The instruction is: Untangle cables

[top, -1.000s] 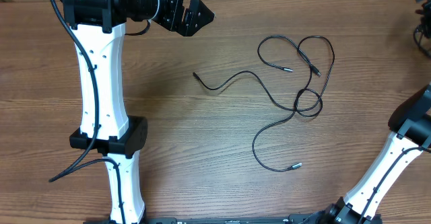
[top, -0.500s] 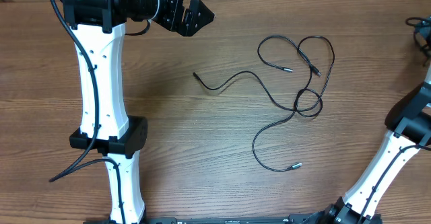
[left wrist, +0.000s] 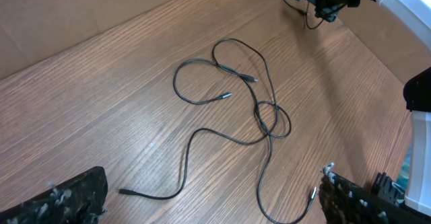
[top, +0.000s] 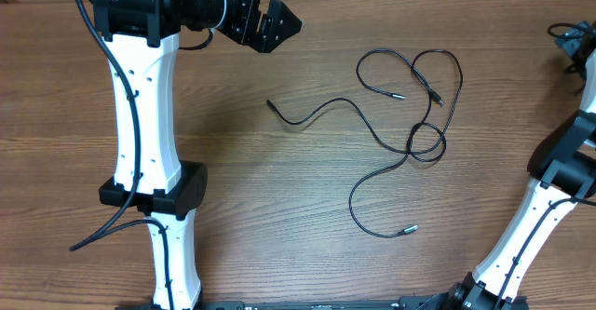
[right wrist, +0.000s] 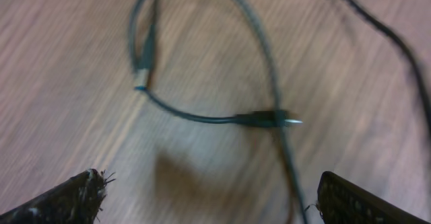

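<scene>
Thin black cables point(top: 410, 114) lie loose on the wooden table, with loops crossing in a knot point(top: 425, 140) and silver plug tips at the ends. In the left wrist view the same cables point(left wrist: 259, 109) lie ahead of my jaws. My left gripper point(top: 279, 33) is open and empty, above the table to the left of the cables; its fingers frame the left wrist view point(left wrist: 214, 180). My right gripper point(right wrist: 209, 180) is open above another blurred black cable with a plug tip point(right wrist: 286, 121). It sits at the far right edge point(top: 570, 38).
The wooden table point(top: 279, 180) is bounded by a cardboard wall point(left wrist: 81, 9) at the back. The white left arm point(top: 140, 114) stands over the left side. The right arm's white link point(top: 531, 226) rises from the front right corner.
The right arm has lowered its gripper toward the table at the far right edge. The left arm has shifted slightly right. The central cables have not moved.
</scene>
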